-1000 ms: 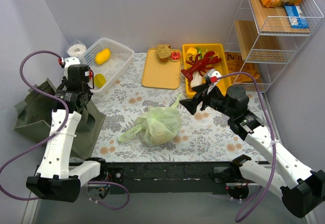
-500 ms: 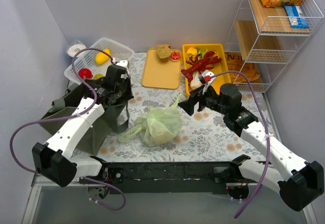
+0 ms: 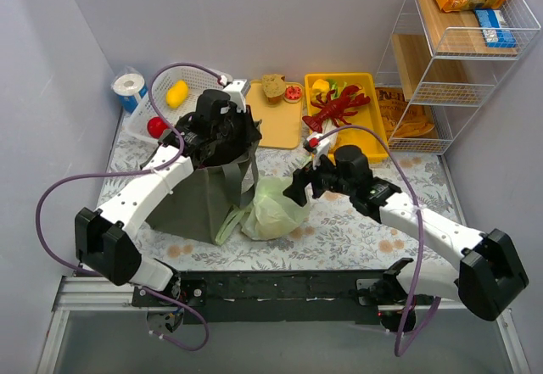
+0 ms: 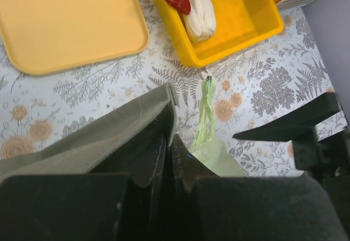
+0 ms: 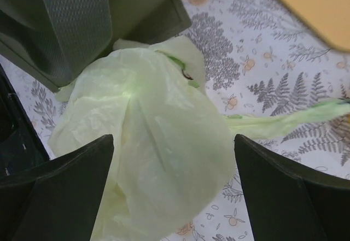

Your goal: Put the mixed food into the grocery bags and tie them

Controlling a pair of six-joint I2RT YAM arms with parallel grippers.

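Left gripper [image 4: 168, 145]: clenched on the top hem of the dark olive-grey fabric tote [image 3: 208, 200]. In my left wrist view the cloth is pinched between the fingers.
Tote: stands upright at the middle left of the floral-covered bench [image 3: 356, 230], hanging from that grip.
Right gripper [image 3: 299, 189]: released, with the jaws spread wide, one on either side of the thin crinkly pale-green plastic bag [image 5: 158, 137]. I cannot tell whether they touch it.
Green bag: bunched and lying on the bench, right against the tote's lower corner. One twisted handle trails away from it.
Yellow plastic tub [image 3: 378, 111]: at the back right, holding the red toy lobster [image 3: 339, 104] and a white toy piece [image 4: 199, 11].
Flat orange tray [image 4: 65, 17]: just left of the tub, with a brown toy bread bun [image 3: 273, 87] at its far end.
White slatted plastic basket [image 3: 193, 75]: at the back left, with a yellow toy piece [image 3: 176, 94] inside.
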